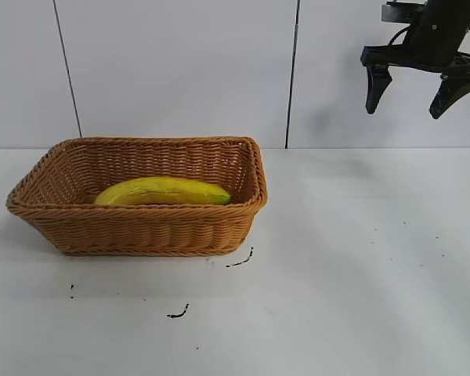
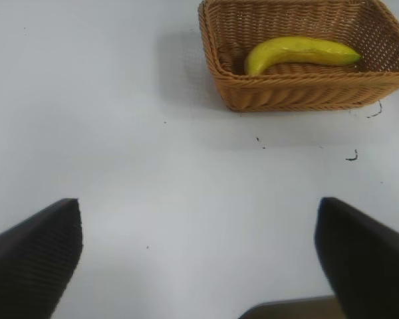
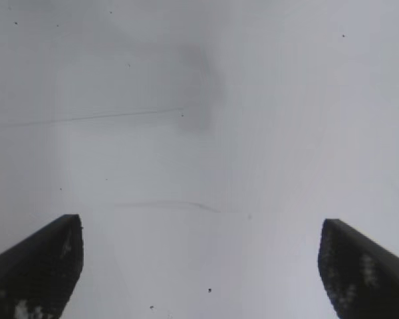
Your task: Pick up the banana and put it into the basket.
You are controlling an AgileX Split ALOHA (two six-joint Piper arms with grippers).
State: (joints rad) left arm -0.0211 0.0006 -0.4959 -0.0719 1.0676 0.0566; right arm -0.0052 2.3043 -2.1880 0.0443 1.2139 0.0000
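The yellow banana [image 1: 163,191] lies flat inside the tan wicker basket [image 1: 141,229] at the left of the white table. Both also show in the left wrist view, the banana [image 2: 299,52] inside the basket [image 2: 286,93]. My right gripper [image 1: 411,95] hangs open and empty high at the upper right, far from the basket; its wrist view shows only bare table between its fingers [image 3: 198,266]. My left gripper [image 2: 198,259] is open and empty, well away from the basket; it is out of the exterior view.
Small black marks [image 1: 240,260] lie on the table in front of the basket, with another [image 1: 178,313] nearer the front. A white panelled wall with dark seams [image 1: 292,74] stands behind.
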